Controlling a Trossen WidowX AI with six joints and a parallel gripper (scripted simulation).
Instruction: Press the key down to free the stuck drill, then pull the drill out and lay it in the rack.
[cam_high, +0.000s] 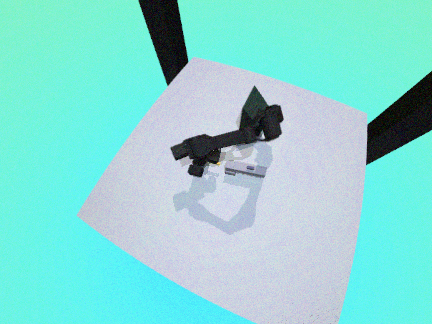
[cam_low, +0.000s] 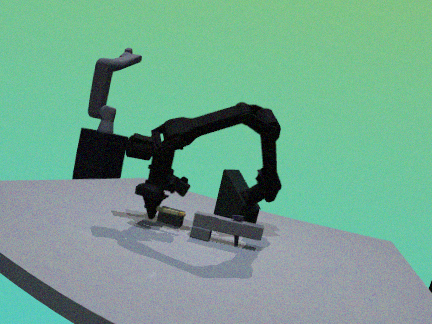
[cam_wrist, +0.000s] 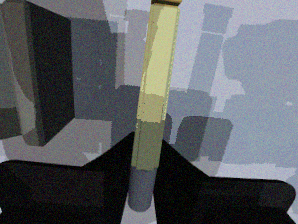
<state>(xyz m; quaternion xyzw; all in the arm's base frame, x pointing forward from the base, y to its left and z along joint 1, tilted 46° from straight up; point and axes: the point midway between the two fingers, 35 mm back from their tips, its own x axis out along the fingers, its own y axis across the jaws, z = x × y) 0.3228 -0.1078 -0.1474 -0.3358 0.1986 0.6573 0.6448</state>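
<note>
Drill held in the claw, clear of the housing

The black arm (cam_high: 227, 140) (cam_low: 215, 125) arches over the tabletop (cam_high: 280, 225) (cam_low: 300, 280) (cam_wrist: 95, 135), its claw (cam_high: 201, 161) (cam_low: 152, 215) (cam_wrist: 144, 138) low and pointing down. The claw is closed on the drill (cam_high: 218, 164) (cam_low: 171, 211) (cam_wrist: 159, 65), gripping near its grey end. The wrist view shows the yellow length running up between the fingers, slightly tilted in frame, to an orange-brown band (cam_wrist: 166, 2) at the top edge. From the top, only a yellow-orange speck of the drill shows past the arm.

The grey housing (cam_high: 240, 169) (cam_low: 225, 225) is to the right of the drill, near but apart from it. A small purplish key (cam_high: 251, 168) (cam_low: 238, 217) is on top of the housing; can't tell if it is pressed down. A dark block (cam_low: 170, 219) (cam_wrist: 52, 75) is just beside the drill, on its left in the wrist view; too unclear to say if this is the rack.

A dark green wedge (cam_high: 254, 102) (cam_low: 230, 195) stands on the far side of the housing. Far left in the exterior view, a grey arm (cam_low: 100, 87) stands on a black pedestal (cam_low: 79, 172).
</note>
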